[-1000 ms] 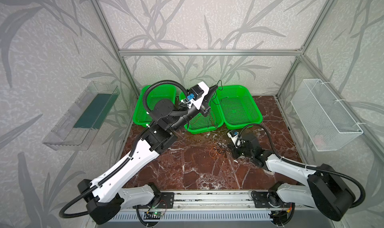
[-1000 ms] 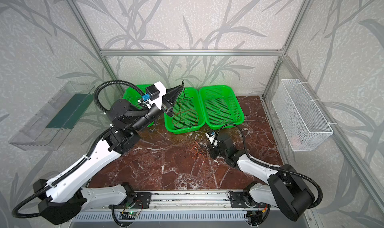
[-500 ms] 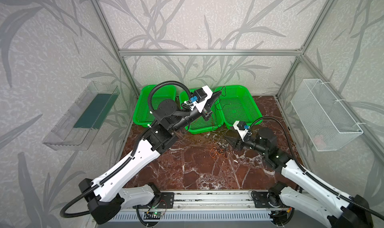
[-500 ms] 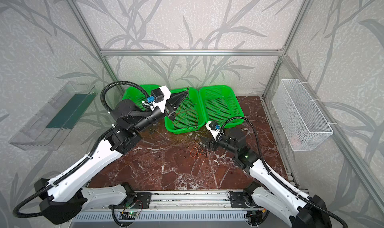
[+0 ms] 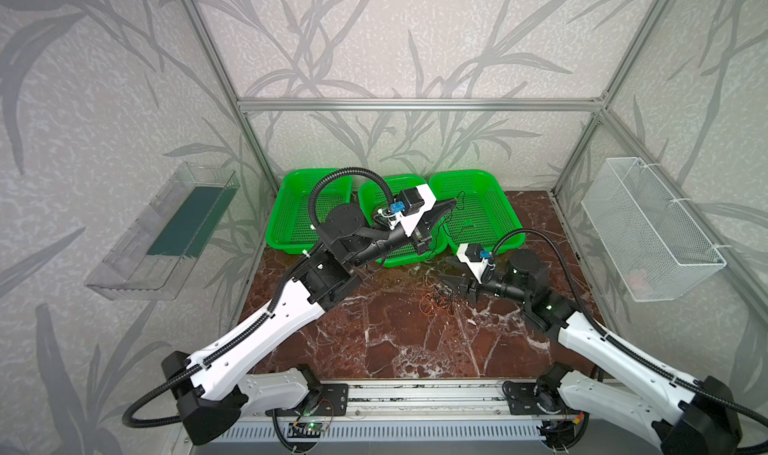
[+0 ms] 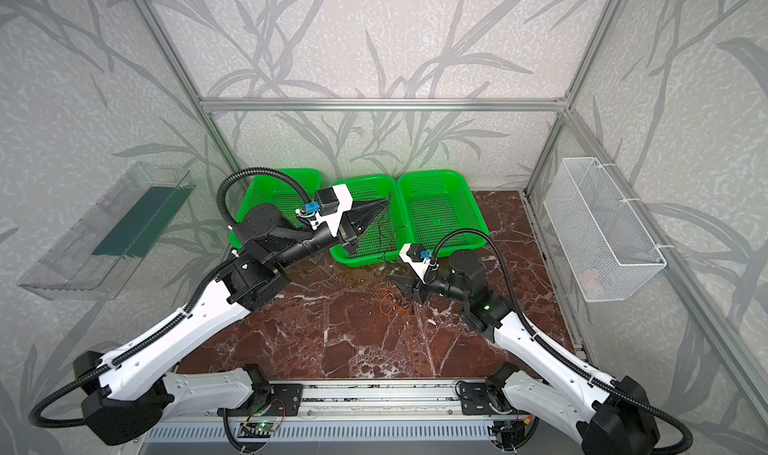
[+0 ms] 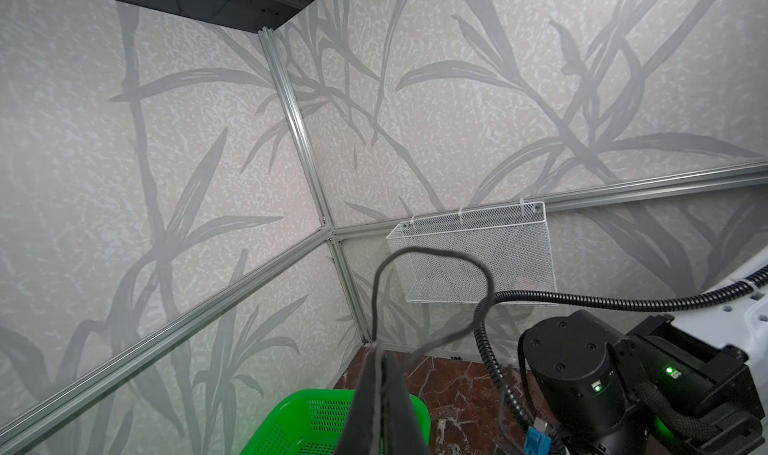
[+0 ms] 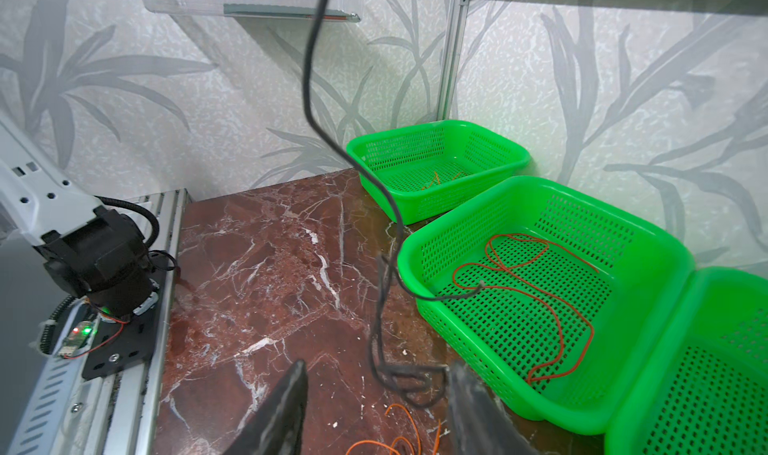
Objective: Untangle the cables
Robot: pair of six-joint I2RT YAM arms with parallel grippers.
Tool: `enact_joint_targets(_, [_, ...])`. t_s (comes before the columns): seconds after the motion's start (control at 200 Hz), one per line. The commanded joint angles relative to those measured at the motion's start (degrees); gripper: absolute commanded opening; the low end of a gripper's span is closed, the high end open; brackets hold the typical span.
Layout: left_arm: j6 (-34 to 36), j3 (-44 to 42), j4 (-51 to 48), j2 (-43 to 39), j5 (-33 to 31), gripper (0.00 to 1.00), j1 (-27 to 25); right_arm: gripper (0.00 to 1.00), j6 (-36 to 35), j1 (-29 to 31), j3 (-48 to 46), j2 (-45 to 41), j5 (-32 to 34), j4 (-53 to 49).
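My left gripper hangs above the middle green basket, shut on a thin black cable that loops past its tip. That black cable drops down to the marble floor, and one end curls over the middle basket's rim. A tangle of orange and black cables lies on the floor. My right gripper hovers low over it, open, with a black loop between its fingers. A red cable lies in the middle basket.
Three green baskets stand along the back wall: the left one holds an orange cable, the right one is next to the middle. A white mesh bin hangs on the right wall, a clear tray on the left.
The right arm has risen from its low pose on the floor, and its jaws have opened over the tangle. The left gripper has shifted a little right and down with the black cable.
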Motion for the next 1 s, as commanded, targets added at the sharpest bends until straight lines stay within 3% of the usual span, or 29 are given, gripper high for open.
enact_joint_targets(0.0, [-0.52,-0.62,1.11,-0.5,0.96,0.0,-0.15,0.48,-0.49,0.4,0.46,0.29,-1.65,2.29])
enact_joint_targets(0.145, [-0.26,-0.86,1.13,-0.47,0.65,0.0,-0.18,0.39,-0.61,0.39,0.3,0.16,-1.72,2.67])
enact_joint_targets(0.305, [0.05,-0.84,1.28,-0.56,0.25,0.0,-0.22,0.21,-0.63,0.38,-0.55,-0.73,-1.46,2.0])
enact_joint_targets(0.41, [1.17,-0.62,0.79,-1.2,-1.11,0.0,-0.15,0.17,-0.08,0.37,-1.96,-2.34,-0.77,1.84])
enact_joint_targets(0.61, [3.57,1.15,-0.65,-2.39,-3.7,0.0,-0.06,0.16,-0.05,0.37,-5.88,-3.71,0.98,0.06])
enact_joint_targets(0.825, [0.72,3.36,-1.75,-1.5,1.63,0.0,-0.06,0.2,1.07,0.38,-9.65,-3.96,0.52,4.45])
enact_joint_targets(0.995, [-0.43,2.24,-1.2,-1.54,3.23,0.0,-0.06,0.26,-0.63,0.41,-8.59,-4.41,1.52,1.88])
